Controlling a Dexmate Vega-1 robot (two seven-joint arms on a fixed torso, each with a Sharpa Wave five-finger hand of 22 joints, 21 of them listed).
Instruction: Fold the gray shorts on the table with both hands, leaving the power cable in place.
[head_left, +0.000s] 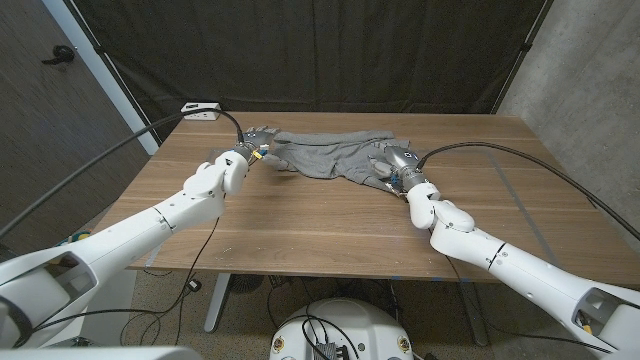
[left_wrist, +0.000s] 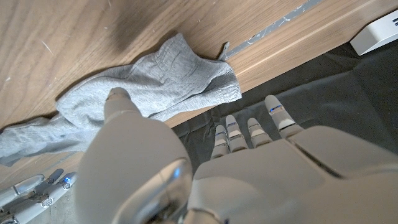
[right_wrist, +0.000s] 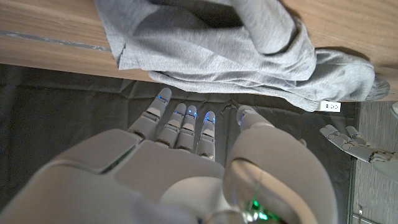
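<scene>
Shorts (head_left: 330, 155) between hands (rumpled)

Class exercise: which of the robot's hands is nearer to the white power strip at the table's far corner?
Left. The left hand sits at the gray shorts' end nearest the white power strip; the right hand is at the shorts' opposite end, farther away.

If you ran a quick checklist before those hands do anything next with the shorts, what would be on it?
1. Shorts fully on table: ok, lying crumpled near the far edge.
2. Left hand at the shorts' end: ok.
3. Right hand at the other end: ok.
4. Either hand actually gripping cloth: no.
5. Shorts flat enough to fold: not ok, bunched.
6. White power strip at far corner undisturbed: ok.
</scene>
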